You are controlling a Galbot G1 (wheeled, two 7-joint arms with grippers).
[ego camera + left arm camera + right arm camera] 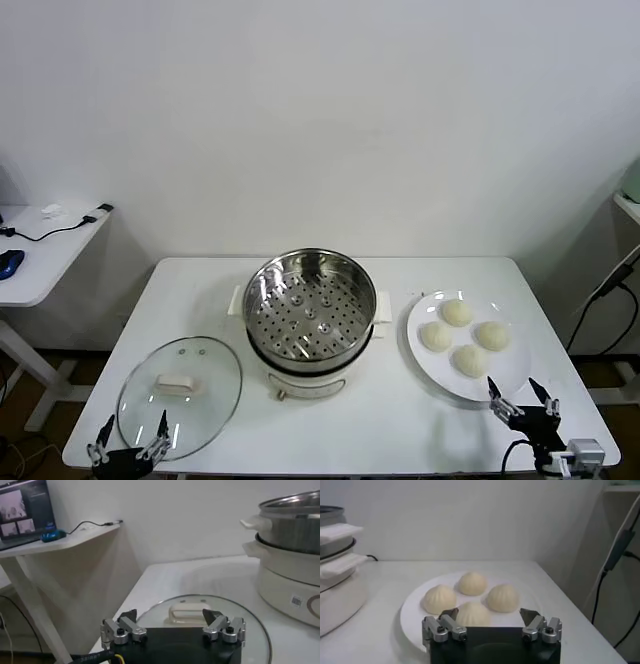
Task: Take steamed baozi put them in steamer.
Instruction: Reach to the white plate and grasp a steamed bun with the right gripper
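Note:
Four cream-white baozi (pixel 464 337) lie on a white plate (pixel 424 352) at the table's right. They also show in the right wrist view (pixel 473 614). The steel steamer (pixel 309 308) with its perforated tray stands at the table's middle, with no bun inside. My right gripper (pixel 522 395) is open and empty, low at the front right, just in front of the plate (pixel 415 612). My left gripper (pixel 133 439) is open and empty at the front left, at the near edge of the glass lid (pixel 180 390).
The round glass lid (pixel 210 617) with a white knob lies flat at the table's front left. The steamer's white base (pixel 285 580) rises beside it. A side desk (pixel 40 250) with cables stands to the left, a shelf and cable to the right.

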